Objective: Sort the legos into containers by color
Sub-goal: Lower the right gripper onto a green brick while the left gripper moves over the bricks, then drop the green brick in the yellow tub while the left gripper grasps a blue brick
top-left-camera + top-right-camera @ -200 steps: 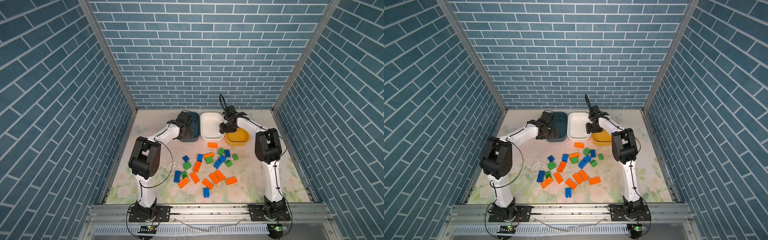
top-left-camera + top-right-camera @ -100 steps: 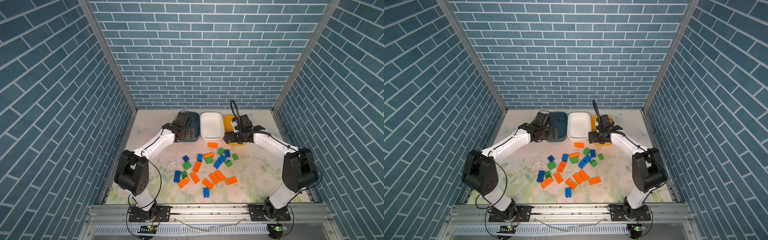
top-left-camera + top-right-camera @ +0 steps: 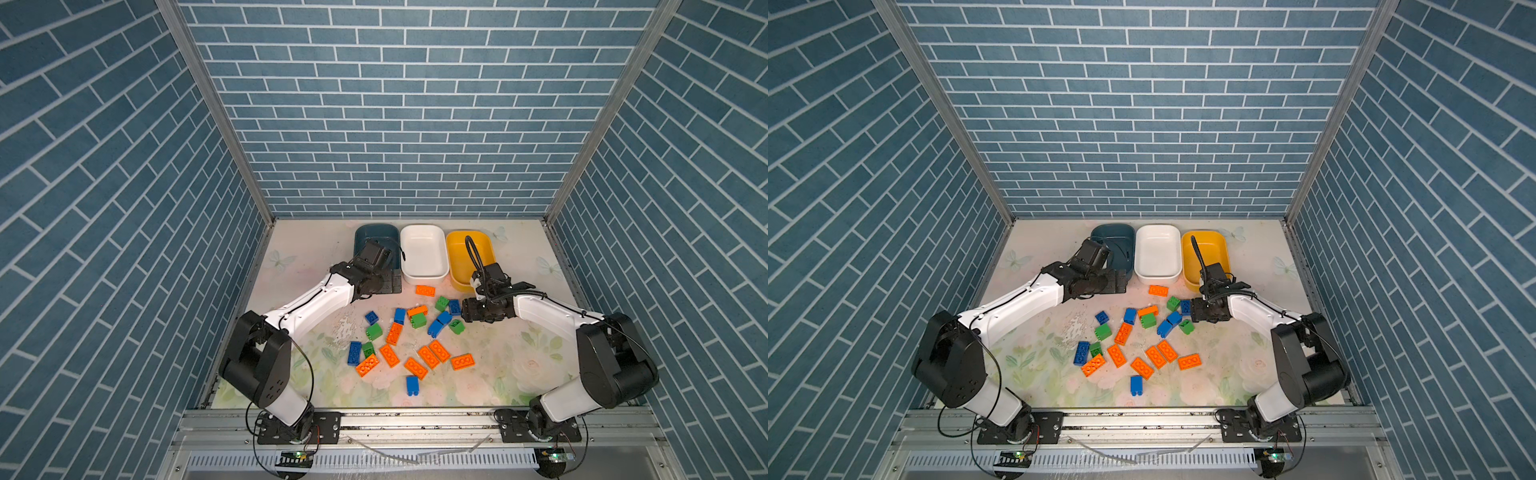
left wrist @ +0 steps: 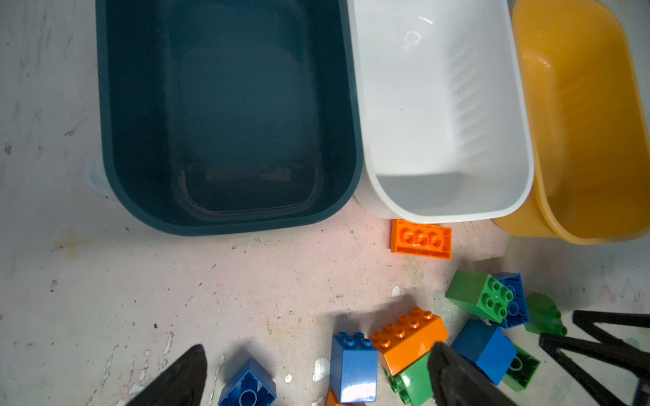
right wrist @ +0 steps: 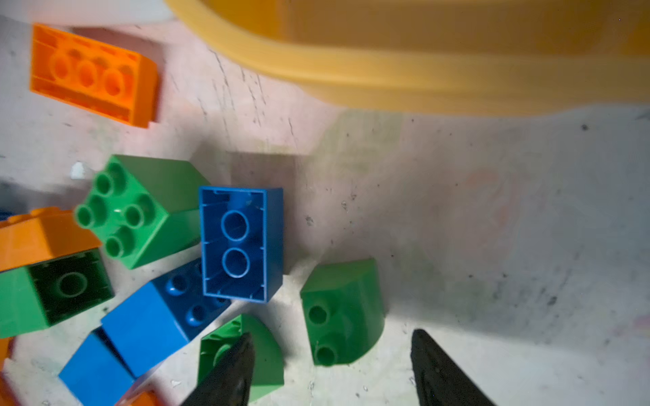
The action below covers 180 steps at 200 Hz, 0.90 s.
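Note:
Orange, blue and green legos [image 3: 409, 332] lie loose on the floral mat in both top views, spread in front of the tubs [image 3: 1142, 332]. The teal [image 3: 376, 235], white [image 3: 424, 274] and yellow [image 3: 478, 239] containers stand in a row at the back. The left wrist view shows the teal tub [image 4: 225, 228] and white tub [image 4: 453, 214] empty. My left gripper [image 3: 386, 284] hovers open just in front of the teal tub, holding nothing [image 4: 316, 379]. My right gripper [image 3: 464, 309] is low at the pile's right edge and open [image 5: 334, 372]. A rounded green brick [image 5: 343, 313] lies just ahead between its fingers, untouched.
One orange brick [image 3: 425, 290] lies upside down by the white tub's front wall. An upturned blue brick [image 5: 241, 242] and a green cube [image 5: 140, 211] sit close to my right gripper. The yellow tub's wall [image 5: 387, 81] is just beyond. Brick-patterned walls close in three sides.
My right arm swung from the yellow tub to the bricks at the pile's right edge. My left gripper drew back from over the teal tub to just in front of it.

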Tool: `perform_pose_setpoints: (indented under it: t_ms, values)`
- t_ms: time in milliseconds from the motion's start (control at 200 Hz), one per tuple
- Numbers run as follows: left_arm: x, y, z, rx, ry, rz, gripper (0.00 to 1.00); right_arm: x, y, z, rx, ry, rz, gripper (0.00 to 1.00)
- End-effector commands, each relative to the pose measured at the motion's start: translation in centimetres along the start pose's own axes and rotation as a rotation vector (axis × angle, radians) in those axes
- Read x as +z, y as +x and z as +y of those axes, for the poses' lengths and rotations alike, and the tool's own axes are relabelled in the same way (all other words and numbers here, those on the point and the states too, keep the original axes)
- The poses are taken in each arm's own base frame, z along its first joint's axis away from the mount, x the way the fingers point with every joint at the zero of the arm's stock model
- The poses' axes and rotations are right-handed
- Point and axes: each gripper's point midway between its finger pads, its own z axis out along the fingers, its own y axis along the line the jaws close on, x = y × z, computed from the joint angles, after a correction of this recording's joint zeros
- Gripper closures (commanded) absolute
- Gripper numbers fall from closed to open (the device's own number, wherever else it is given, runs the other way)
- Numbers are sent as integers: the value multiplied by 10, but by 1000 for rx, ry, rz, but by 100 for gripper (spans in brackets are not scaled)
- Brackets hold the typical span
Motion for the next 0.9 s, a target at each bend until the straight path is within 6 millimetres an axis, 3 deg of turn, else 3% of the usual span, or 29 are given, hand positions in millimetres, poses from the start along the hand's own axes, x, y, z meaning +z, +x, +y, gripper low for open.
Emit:
perform_pose_setpoints:
  t_ms: [0,60,240,510,725,895]
  values:
    - [2,0,-8,-5,18,-7,1,3,-6,-3,-41,50,26,32]
    - [3,1,-9,-3,16,-4,1,6,-7,-5,-49,70,42,40]
    - [5,5,-12,10,13,5,1,13,-7,-3,-87,96,72,46]
    - [9,10,-28,62,17,16,1,15,4,-8,-86,145,124,64]
    - [12,11,-41,105,15,18,1,-16,-13,2,-115,89,-6,69]
    - [15,21,-48,131,35,44,1,-54,-38,27,-175,-17,-134,70]
